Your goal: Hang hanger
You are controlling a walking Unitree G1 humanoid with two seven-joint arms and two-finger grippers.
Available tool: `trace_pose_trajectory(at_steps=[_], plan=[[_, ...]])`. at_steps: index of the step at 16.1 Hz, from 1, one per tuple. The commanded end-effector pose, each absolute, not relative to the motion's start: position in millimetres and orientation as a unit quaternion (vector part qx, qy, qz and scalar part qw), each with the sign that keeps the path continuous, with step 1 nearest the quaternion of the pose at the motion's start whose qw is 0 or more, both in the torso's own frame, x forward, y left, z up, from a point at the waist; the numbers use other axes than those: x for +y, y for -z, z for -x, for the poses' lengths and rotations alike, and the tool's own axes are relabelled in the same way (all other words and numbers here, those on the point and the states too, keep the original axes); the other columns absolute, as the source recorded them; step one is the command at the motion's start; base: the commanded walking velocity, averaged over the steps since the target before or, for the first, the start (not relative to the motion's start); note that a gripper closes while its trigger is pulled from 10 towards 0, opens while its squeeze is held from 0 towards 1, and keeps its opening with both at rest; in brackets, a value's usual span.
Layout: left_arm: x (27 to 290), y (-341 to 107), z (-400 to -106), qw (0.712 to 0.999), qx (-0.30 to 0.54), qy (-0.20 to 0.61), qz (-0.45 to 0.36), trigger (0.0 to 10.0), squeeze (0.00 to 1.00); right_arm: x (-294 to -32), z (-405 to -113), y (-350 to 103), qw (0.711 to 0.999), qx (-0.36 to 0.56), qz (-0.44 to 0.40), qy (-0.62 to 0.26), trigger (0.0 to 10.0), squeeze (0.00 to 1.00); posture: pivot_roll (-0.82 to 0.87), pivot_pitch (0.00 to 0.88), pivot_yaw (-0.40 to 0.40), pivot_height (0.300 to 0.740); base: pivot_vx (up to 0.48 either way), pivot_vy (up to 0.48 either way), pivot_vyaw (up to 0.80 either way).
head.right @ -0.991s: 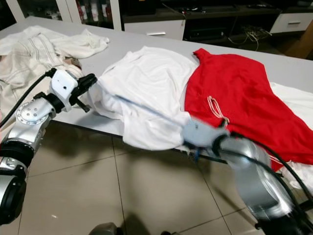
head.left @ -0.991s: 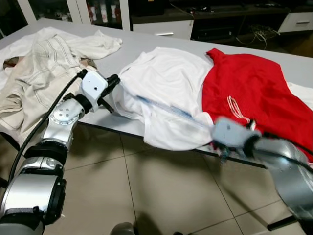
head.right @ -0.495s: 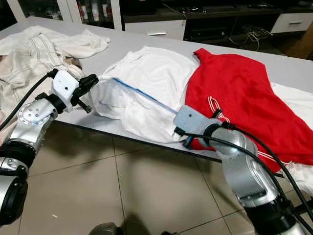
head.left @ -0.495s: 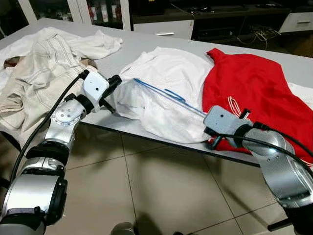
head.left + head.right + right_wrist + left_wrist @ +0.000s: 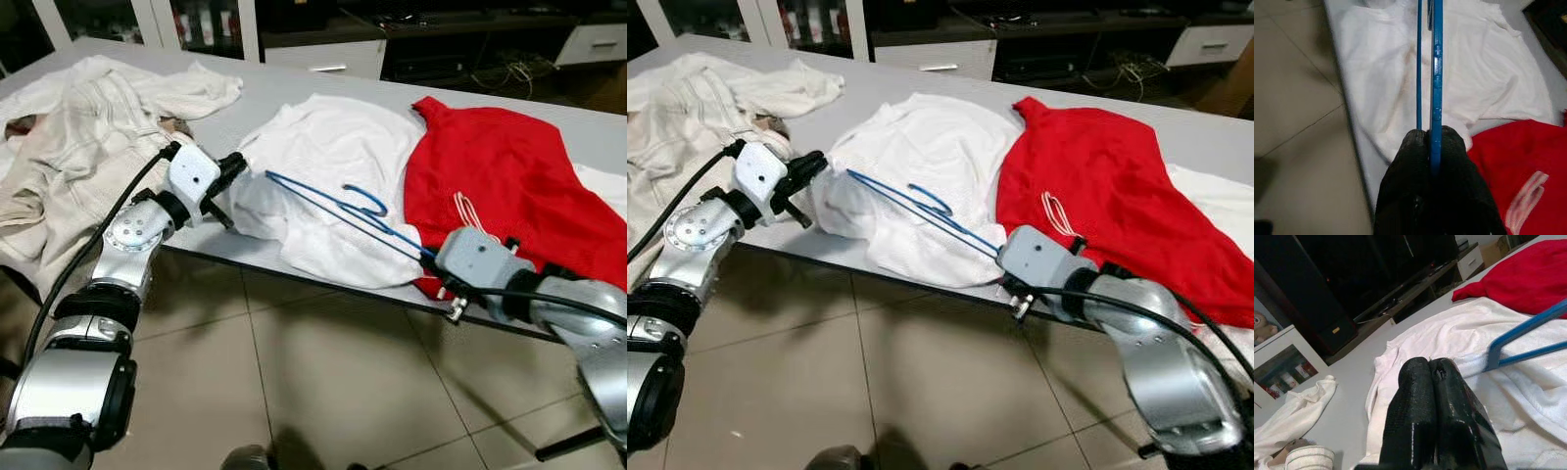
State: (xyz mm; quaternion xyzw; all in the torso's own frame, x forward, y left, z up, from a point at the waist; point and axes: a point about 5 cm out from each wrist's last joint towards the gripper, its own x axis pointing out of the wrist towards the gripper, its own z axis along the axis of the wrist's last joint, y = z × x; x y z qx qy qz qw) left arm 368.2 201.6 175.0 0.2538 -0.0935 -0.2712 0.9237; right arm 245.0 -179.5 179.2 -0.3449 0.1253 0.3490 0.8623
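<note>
The blue hanger (image 5: 338,208) has turned a little above the white shirt (image 5: 328,157) since a moment ago: its hook now stands clear above the cloth, and its far corner sits near the left gripper (image 5: 233,166). The right gripper (image 5: 1431,147) has its fingers closed on the hanger's near end at the edge of the surface (image 5: 255,93), beside the red shirt (image 5: 500,166). The left fingers (image 5: 1422,396) are pressed together against the white shirt's edge, apparently pinning it, so the hanger looks nearly free to be carried off and hung.

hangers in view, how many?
1. A blue hanger lies over the white shirt, one end clamped in the right gripper. Others could be hidden under clothes.
</note>
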Motion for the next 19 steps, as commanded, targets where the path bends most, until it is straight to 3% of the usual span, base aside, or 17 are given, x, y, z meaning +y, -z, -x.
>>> trace_pose_trajectory(at_steps=[1, 7, 11, 16, 19], plan=[[200, -176, -369, 0.922, -0.094, 0.279, -0.251, 0.0, 0.00, -182, -242, -188, 0.864, 0.113, 0.341, -0.353, 10.0, 0.00, 0.02, 0.035, 0.024, 0.740, 0.000, 0.000, 0.00], [199, -176, -368, 0.921, -0.094, 0.286, -0.248, 0.0, 0.00, -191, -226, -189, 0.857, 0.117, 0.304, -0.400, 10.0, 0.00, 0.02, 0.033, 0.026, 0.740, 0.000, 0.000, 0.00], [199, -175, -368, 0.919, -0.094, 0.292, -0.247, 0.0, 0.00, -204, -226, -178, 0.834, 0.154, 0.346, -0.402, 10.0, 0.00, 0.02, 0.035, 0.025, 0.740, 0.000, 0.000, 0.00], [200, -177, -367, 0.919, -0.097, 0.292, -0.246, 0.0, 0.00, -194, -229, -179, 0.832, 0.141, 0.345, -0.411, 10.0, 0.00, 0.03, 0.033, 0.023, 0.740, 0.000, 0.000, 0.00], [201, -176, -366, 0.919, -0.095, 0.292, -0.247, 0.0, 0.00, -206, -234, -181, 0.844, 0.147, 0.345, -0.382, 10.0, 0.00, 0.03, 0.029, 0.022, 0.740, 0.000, 0.000, 0.00]])
